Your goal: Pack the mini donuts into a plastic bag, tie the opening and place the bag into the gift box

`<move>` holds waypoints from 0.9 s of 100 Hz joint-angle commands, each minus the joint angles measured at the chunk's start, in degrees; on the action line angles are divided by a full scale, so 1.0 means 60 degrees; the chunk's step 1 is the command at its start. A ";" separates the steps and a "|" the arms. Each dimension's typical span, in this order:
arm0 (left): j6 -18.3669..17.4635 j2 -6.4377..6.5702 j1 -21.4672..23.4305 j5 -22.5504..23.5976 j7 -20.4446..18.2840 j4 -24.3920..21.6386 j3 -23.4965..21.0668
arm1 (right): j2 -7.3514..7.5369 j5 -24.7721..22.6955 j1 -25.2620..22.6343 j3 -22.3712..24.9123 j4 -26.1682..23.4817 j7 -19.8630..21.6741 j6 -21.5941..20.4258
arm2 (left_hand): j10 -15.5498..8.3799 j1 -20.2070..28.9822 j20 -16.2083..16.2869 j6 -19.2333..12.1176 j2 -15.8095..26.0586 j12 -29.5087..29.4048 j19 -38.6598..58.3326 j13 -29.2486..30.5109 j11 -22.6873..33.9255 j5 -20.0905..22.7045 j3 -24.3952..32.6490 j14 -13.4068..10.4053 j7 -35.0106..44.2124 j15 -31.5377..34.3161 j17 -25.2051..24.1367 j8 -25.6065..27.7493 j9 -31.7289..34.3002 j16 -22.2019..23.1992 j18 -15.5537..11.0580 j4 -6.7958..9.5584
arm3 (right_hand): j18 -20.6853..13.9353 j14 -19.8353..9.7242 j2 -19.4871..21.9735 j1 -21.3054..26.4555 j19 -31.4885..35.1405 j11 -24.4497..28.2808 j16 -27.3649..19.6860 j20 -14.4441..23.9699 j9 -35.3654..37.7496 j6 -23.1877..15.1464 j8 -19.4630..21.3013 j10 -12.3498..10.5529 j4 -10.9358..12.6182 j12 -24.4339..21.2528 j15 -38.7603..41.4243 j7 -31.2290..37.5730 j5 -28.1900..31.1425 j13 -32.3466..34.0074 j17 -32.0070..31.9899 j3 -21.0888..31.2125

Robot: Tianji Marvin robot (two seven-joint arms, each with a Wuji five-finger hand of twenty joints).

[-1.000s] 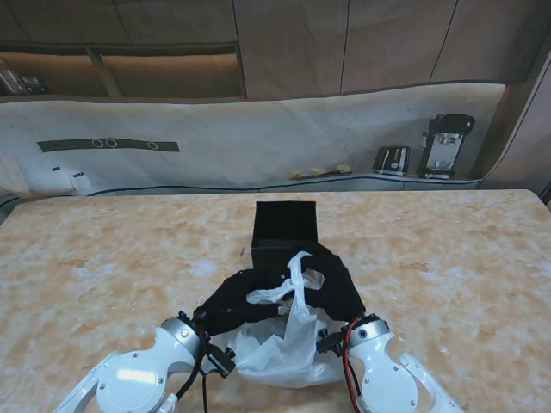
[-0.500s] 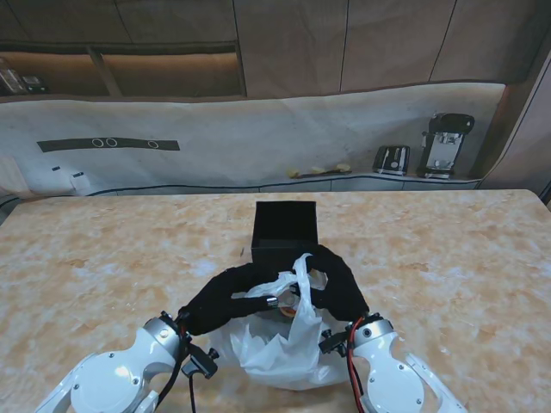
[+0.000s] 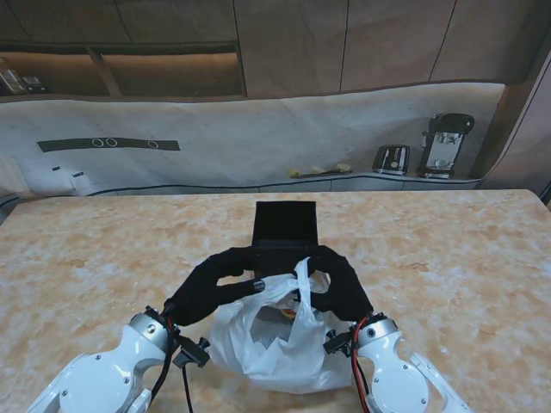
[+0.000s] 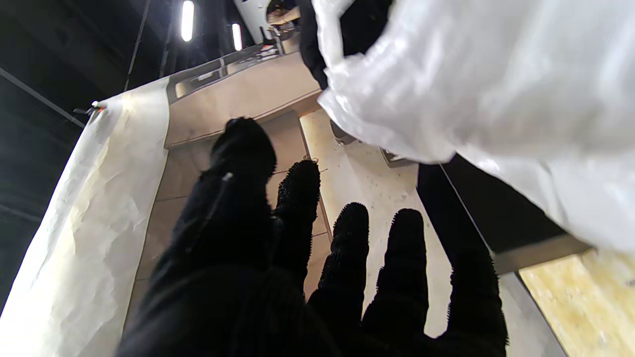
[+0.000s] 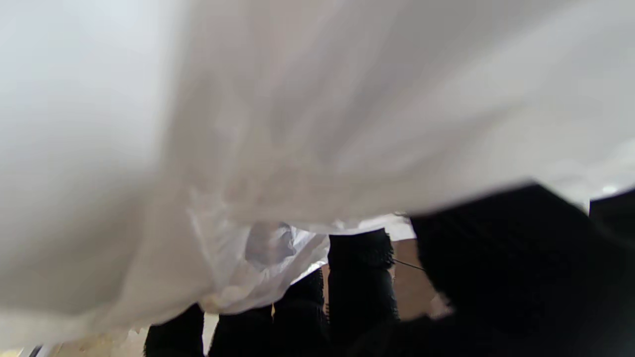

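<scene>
we have the white plastic bag [image 3: 271,340] low in the middle of the stand's frame, resting on the marbled table [image 3: 448,249], just nearer to us than the black gift box [image 3: 285,228]. our left hand [image 3: 211,284] is part open with its fingers spread and our right hand [image 3: 340,284] grips a handle strip, its fingers closed on plastic, held close over the mouth, likely so the strips can be crossed into a knot. something brownish shows inside the opening. behind the table, across the upper frame, a pale sheet [image 3: 258,138] covers a counter under wood panels.
</scene>
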 commanded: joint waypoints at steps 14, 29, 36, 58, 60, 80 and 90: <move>0.1333 -0.0167 -0.0469 0.0877 0.0469 0.0149 -0.0005 | -0.0023 -0.0029 -0.0163 0.0057 -0.0113 0.0126 -0.0040 | -0.0344 0.1354 0.0413 -0.0403 -0.0862 0.0175 0.0010 0.0352 0.0656 0.0961 0.1072 -0.0182 0.1720 0.0499 0.0104 -0.0381 0.0473 0.0096 -0.0169 0.0141 | -0.0152 -0.0176 -0.0362 0.0032 0.0221 0.0046 0.0249 -0.0120 0.0124 -0.0238 -0.0002 0.0025 -0.0209 0.0300 0.0088 0.0194 -0.0012 0.0118 -0.0004 -0.0105; 0.1617 -0.0122 -0.0888 0.1041 0.0244 0.0541 0.0332 | -0.0028 -0.0034 -0.0153 0.0074 -0.0114 0.0101 -0.0027 | -0.0375 0.1154 0.0420 -0.0613 -0.0986 0.0234 0.0133 0.0381 0.0831 0.1121 0.0995 -0.0201 0.1877 0.0641 0.0105 -0.0523 0.0557 0.0129 -0.0170 0.0182 | -0.0143 -0.0181 -0.0302 0.0009 0.0220 0.0010 0.0243 -0.0133 0.0098 -0.0247 -0.0027 0.0026 -0.0235 0.0286 0.0060 0.0171 -0.0019 0.0107 -0.0008 -0.0143; 0.1618 -0.0099 -0.1027 0.1072 0.0136 0.0698 0.0497 | -0.0023 -0.0035 -0.0139 0.0083 -0.0093 0.0119 -0.0047 | -0.0391 0.1145 0.0402 -0.0738 -0.0993 0.0229 0.0155 0.0375 0.0838 0.1116 0.0904 -0.0229 0.1956 0.0652 0.0096 -0.0535 0.0521 0.0118 -0.0171 0.0190 | -0.0153 -0.0185 -0.0319 0.0023 0.0222 0.0005 0.0244 -0.0137 0.0094 -0.0277 -0.0033 0.0026 -0.0240 0.0284 0.0052 0.0165 -0.0011 0.0104 -0.0007 -0.0157; 0.1474 -0.0014 -0.1268 0.0844 -0.0310 0.0947 0.0770 | -0.0013 -0.0081 -0.0099 0.0103 -0.0033 0.0150 -0.0064 | -0.0442 0.1240 0.0278 -0.1049 -0.1326 0.0192 0.0097 0.0219 0.0825 0.1250 0.0677 -0.0281 0.2248 0.0629 -0.0030 -0.0632 0.0425 0.0073 -0.0220 0.0300 | -0.0149 -0.0173 -0.0309 0.0030 0.0234 -0.0015 0.0246 -0.0143 0.0051 -0.0307 -0.0067 0.0026 -0.0246 0.0278 0.0022 0.0130 0.0009 0.0079 -0.0008 -0.0187; 0.1436 0.0003 -0.1278 0.0822 -0.0383 0.0958 0.0785 | -0.0014 -0.0084 -0.0096 0.0100 -0.0032 0.0148 -0.0052 | -0.0443 0.1219 0.0263 -0.1082 -0.1345 0.0186 0.0080 0.0193 0.0815 0.1266 0.0661 -0.0295 0.2269 0.0625 -0.0044 -0.0646 0.0405 0.0071 -0.0223 0.0305 | -0.0149 -0.0173 -0.0308 0.0042 0.0235 -0.0018 0.0246 -0.0143 0.0040 -0.0299 -0.0063 0.0030 -0.0242 0.0277 0.0019 0.0136 0.0016 0.0071 -0.0008 -0.0184; 0.1203 0.0116 -0.1224 0.0292 -0.0967 0.0965 0.0869 | -0.0039 -0.0129 -0.0005 0.0015 0.0074 0.0068 0.0030 | -0.0476 0.1157 0.0058 -0.1353 -0.1568 0.0053 -0.0308 -0.0255 0.0565 0.1360 0.0735 -0.0422 0.2400 0.0354 -0.0238 -0.0818 0.0049 -0.0030 -0.0292 0.0383 | -0.0150 -0.0169 -0.0274 0.0077 0.0232 -0.0008 0.0261 -0.0152 -0.0019 -0.0327 -0.0058 0.0023 -0.0226 0.0281 0.0027 0.0127 0.0024 0.0033 -0.0012 -0.0193; 0.1129 0.0164 -0.1203 0.0314 -0.1131 0.0972 0.0904 | -0.0057 -0.0155 0.0054 -0.0029 0.0134 0.0007 0.0059 | -0.0478 0.1202 0.0027 -0.1445 -0.1738 0.0017 -0.0441 -0.0376 0.0484 0.1336 0.0824 -0.0443 0.2462 0.0274 -0.0256 -0.0786 -0.0091 -0.0047 -0.0307 0.0409 | -0.0153 -0.0156 -0.0267 0.0087 0.0211 0.0001 0.0275 -0.0165 -0.0090 -0.0360 -0.0057 0.0030 -0.0226 0.0285 0.0040 0.0111 0.0012 -0.0013 -0.0024 -0.0223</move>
